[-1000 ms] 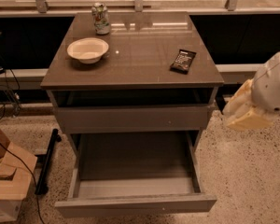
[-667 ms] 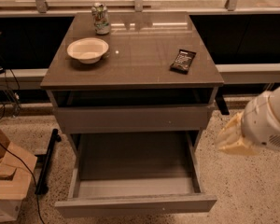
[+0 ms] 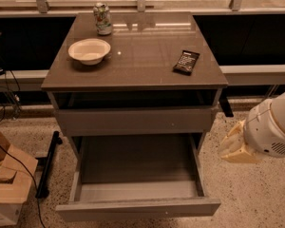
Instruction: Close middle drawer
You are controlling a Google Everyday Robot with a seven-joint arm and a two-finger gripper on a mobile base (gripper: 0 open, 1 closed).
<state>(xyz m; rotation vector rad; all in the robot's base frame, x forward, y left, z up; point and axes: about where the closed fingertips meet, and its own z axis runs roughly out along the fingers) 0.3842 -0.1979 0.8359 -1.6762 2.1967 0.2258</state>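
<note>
**Drawer pulled out, gripper off to its right**

The middle drawer (image 3: 137, 207) stands pulled far out at the bottom centre of the frame, its flat front strip along the lower edge and its bare floor open to view. Its long axis runs left to right; it slides toward the cabinet (image 3: 133, 120), away from the bottom edge. It looks stiff and light on its runners, with nothing inside, so a steady push should move it. With no handle, the flat face of the front strip, near its middle, is likely the best place to press. The gripper (image 3: 236, 148) hangs at the right of the frame, beside the drawer's right wall and apart from it; whether its jaws are apart I cannot tell.
</note>
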